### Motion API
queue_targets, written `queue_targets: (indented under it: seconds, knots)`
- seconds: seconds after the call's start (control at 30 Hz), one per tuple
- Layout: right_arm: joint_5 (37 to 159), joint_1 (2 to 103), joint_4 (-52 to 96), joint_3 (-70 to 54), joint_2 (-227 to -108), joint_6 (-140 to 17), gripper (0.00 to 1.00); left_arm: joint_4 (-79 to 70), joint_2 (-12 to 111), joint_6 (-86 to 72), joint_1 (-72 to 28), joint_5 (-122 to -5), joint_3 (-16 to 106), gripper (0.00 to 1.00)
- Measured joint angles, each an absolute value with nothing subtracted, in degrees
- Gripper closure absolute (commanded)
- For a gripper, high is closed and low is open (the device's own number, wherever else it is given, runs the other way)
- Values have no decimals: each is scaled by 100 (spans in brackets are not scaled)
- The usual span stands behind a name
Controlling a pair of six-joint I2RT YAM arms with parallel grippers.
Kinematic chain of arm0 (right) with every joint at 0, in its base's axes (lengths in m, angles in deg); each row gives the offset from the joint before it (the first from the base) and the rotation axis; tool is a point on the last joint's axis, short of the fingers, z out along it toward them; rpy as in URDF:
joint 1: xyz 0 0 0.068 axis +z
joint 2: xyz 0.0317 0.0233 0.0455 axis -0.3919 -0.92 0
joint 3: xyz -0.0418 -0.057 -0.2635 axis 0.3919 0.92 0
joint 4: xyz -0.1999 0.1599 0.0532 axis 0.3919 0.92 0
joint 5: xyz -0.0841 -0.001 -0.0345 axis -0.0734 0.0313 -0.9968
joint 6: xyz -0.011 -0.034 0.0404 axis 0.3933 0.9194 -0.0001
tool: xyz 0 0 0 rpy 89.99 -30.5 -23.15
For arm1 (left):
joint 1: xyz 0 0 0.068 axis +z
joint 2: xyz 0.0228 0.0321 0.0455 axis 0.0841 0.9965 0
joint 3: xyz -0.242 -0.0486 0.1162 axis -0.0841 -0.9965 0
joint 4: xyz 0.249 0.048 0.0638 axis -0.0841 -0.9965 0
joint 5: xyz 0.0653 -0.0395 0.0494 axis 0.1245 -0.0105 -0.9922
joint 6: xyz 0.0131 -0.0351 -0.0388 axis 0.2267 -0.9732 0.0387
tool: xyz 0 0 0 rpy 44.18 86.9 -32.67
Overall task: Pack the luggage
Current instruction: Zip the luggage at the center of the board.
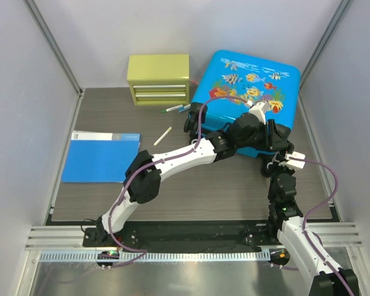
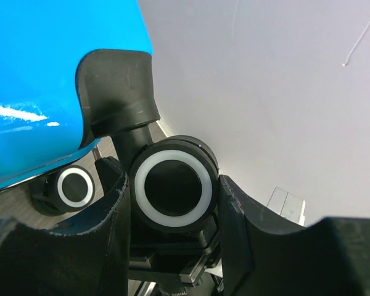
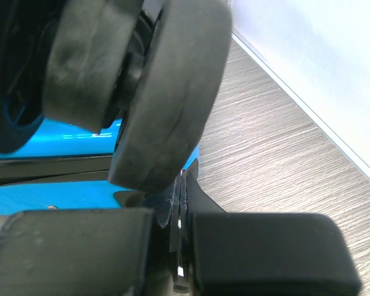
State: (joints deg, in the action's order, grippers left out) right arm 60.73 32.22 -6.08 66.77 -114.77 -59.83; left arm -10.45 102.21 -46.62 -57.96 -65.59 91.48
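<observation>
Blue hard-shell fish-print suitcase (image 1: 253, 74) lies closed at the far right of the table (image 1: 191, 185), wheels toward the arms. Left gripper (image 2: 172, 206) half-closed round a caster wheel (image 2: 172, 185), fingers seemingly touching both sides. Right gripper (image 3: 180, 216) pinched tight, empty, below another wheel. Likely stiff, slick, bulky; casters swivel, so the rim looks safer.

You're looking at a suitcase (image 1: 246, 80) whose hard plastic shell is shining glossy and smooth. Its wheel (image 2: 172, 188) is showing matt black rubber with a smooth white ring, and the table (image 1: 234, 185) is showing a matt wood-grain surface.
</observation>
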Motion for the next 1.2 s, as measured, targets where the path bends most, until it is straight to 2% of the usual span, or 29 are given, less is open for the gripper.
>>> queue_targets:
  seconds: [0.5, 0.7, 1.1, 1.2]
  knots:
    - [5854, 3207, -903, 6677, -11789, -5954, 99, 103, 9670, -4806, -5693, -6526, 7843, 100]
    - [6226, 3056, -1351, 6677, -12099, -5777, 99, 529, 9469, -4874, -5593, -6526, 7384, 100]
    - [7227, 2193, -2693, 6655, -13188, -5723, 99, 739, 9231, -4896, -5401, -6303, 6952, 100]
    - [7008, 1815, -2699, 6638, -13186, -5701, 99, 625, 9027, -4872, -5346, -6163, 6764, 100]
